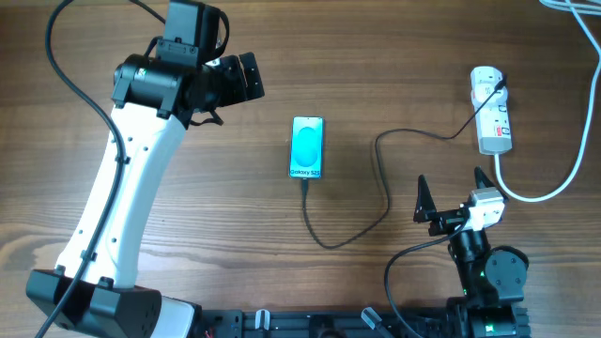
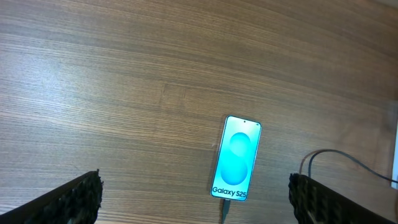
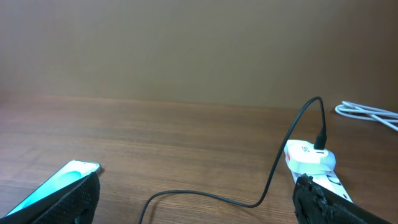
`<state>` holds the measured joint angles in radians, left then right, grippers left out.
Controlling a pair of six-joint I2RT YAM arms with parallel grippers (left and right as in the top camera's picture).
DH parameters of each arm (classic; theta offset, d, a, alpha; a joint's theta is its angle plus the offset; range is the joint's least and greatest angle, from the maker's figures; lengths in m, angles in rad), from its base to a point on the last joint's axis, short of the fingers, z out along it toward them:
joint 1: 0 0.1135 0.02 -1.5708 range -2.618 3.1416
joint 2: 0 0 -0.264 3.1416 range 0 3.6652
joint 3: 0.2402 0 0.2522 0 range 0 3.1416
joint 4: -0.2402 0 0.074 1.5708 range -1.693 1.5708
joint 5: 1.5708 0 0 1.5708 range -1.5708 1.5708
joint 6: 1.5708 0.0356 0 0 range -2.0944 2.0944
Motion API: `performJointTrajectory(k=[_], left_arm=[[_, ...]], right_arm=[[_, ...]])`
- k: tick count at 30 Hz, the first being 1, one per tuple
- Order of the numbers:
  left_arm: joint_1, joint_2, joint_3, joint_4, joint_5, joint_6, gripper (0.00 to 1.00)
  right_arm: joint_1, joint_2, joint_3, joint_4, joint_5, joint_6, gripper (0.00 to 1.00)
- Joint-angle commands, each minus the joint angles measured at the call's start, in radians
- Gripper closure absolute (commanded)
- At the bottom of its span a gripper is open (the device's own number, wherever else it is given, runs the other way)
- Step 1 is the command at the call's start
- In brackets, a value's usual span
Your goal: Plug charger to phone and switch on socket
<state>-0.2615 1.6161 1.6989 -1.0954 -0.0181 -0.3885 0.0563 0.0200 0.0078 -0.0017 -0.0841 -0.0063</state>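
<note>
— Checking the step in hand: can place the phone [image 1: 307,147] flat at the middle of the overhead frame, screen up. Can follow the charger [image 1: 379,160] off its lower edge, looping down and right, then climbing to the socket [image 1: 493,117] at the upper right. Looks plugged at both ends, though cannot swear to the phone end from up there.

— Agreed. In the left wrist view, can see the connector touching the bottom edge of the phone, in line with it. Judging the plugging done, then, with only the switching left.

— And the tools?

— Left tool [image 1: 246,77] at the upper left, fingers wide apart, holding nothing, well away from the phone. Same for the right tool [image 1: 451,188] at the lower right: spread wide, empty, below the socket and nearer to it than the left.

— So next, probably: bring the right tool up to the socket, lead with one fingertip, press the switch [image 1: 495,120]. Cannot tell on or off; too small to read. Should steer clear of the black cable and of the white cord [image 1: 540,197] curling off toward the right edge.

— And the surroundings?

— Brown wood-grain bench [image 1: 394,56], matte. Beyond it, in the right wrist view, only a plain tan wall [image 3: 186,43].
</note>
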Motion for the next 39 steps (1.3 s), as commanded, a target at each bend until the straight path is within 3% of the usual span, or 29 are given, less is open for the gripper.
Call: performJointTrajectory(k=[1,18,23,26,31,39], left_arm=[[-0.003,-0.004,0.003,0.003,-0.01,-0.013,0.0],[-0.003,-0.003,0.003,0.002,-0.01,-0.012,0.0],[-0.003,-0.016,-0.001,-0.127,-0.032,-0.009,0.0],[-0.003,-0.077,-0.076,-0.109,-0.028,-0.009,0.0],[-0.003,-0.327,-0.486,0.154,-0.026,-0.009,0.0],[0.058,-0.591,-0.765,0.177,-0.03,-0.006,0.0]], right_arm=[[-0.003,-0.016,-0.002,0.002,0.016,-0.02,0.0],[-0.003,-0.016,-0.002,0.002,0.016,-0.019,0.0],[-0.003,-0.016,-0.002,0.002,0.016,-0.019,0.0],[-0.003,-0.016,-0.002,0.002,0.016,-0.019,0.0],[-0.003,-0.016,-0.002,0.002,0.016,-0.02,0.0],[-0.003,-0.016,-0.002,0.002,0.016,-0.02,0.0]])
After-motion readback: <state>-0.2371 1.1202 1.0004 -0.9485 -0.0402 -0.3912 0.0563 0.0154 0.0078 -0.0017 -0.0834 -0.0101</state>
